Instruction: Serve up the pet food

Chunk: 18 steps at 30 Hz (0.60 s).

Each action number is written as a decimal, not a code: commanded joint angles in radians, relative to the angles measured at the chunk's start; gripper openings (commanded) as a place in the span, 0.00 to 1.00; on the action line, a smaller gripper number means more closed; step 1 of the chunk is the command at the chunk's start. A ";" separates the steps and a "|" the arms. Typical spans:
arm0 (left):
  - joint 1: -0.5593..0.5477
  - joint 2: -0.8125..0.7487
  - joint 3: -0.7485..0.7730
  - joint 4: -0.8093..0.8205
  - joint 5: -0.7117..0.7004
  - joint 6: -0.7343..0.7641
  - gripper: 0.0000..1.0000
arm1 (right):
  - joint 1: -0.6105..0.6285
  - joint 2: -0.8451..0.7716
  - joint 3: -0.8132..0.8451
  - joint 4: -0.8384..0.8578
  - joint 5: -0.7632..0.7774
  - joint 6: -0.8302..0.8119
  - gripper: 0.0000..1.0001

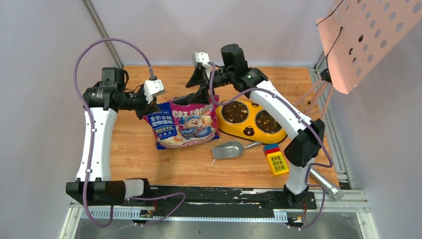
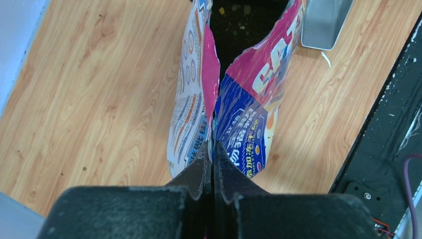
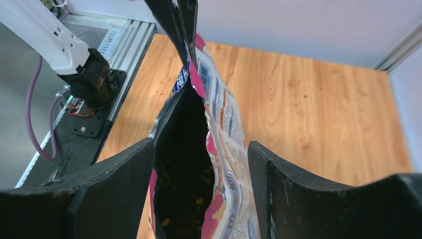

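**Bag pinched on one side, flanked on the other**

In the left wrist view, left gripper [image 2: 213, 149] pressed together on the cat food bag [image 2: 249, 114], a fold of blue-and-magenta foil pinched between the two dark fingers [image 2: 196, 172]. Beyond the pinch, the bag mouth gaping toward the top of the frame, dark inside with a few pale specks. At top right of the same frame, part of the grey metal scoop [image 2: 323, 22] on the boards.

In the right wrist view, right gripper [image 3: 199, 149] spread wide, one finger on each side of the open bag mouth, nothing clamped. At top centre of that frame, the other arm's closed fingers on the far rim of the bag, seen here from the front. Bag interior black, contents hard to make out.

Only from overhead: kibble [image 1: 235, 110] as dark fill in both bowls of the yellow feeder [image 1: 226, 127], just right of the bag, centre-right of the frame. Scoop lying below the feeder, beside the bag's lower right corner. Further right, a yellow toy block [image 1: 277, 162] with blue and red pieces, and a silver cylinder [image 1: 326, 184] near the right arm's base.

Underneath, a wood-grain tabletop [image 1: 134, 154], with a black strip and aluminium rails along the bottom edge. Plain grey walls around, and a pink perforated panel [image 1: 368, 35] at upper right
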<state>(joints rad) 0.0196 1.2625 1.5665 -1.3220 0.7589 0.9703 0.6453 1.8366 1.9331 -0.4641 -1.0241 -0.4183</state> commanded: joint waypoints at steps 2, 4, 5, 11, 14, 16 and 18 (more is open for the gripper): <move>-0.009 -0.031 0.049 0.085 0.011 -0.068 0.00 | 0.025 0.048 0.061 -0.104 -0.063 -0.067 0.72; -0.010 -0.037 0.053 0.105 -0.060 -0.111 0.00 | 0.031 0.059 0.074 -0.129 -0.082 -0.070 0.73; -0.010 -0.038 0.054 0.123 -0.086 -0.129 0.00 | 0.033 0.064 0.079 -0.140 -0.089 -0.070 0.73; -0.010 -0.073 0.029 0.175 -0.147 -0.234 0.00 | 0.050 0.089 0.098 -0.183 -0.083 -0.065 0.74; -0.010 -0.078 0.017 0.184 -0.151 -0.250 0.00 | 0.047 0.092 0.128 -0.196 -0.077 -0.054 0.74; -0.010 -0.078 0.019 0.202 -0.164 -0.279 0.00 | 0.049 0.089 0.137 -0.222 -0.070 -0.084 0.74; -0.010 -0.075 0.025 0.234 -0.189 -0.326 0.00 | 0.052 0.091 0.134 -0.247 -0.049 -0.119 0.74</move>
<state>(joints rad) -0.0006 1.2446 1.5570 -1.2362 0.6285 0.7383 0.6933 1.9289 2.0136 -0.6590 -1.0733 -0.4675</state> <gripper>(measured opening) 0.009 0.740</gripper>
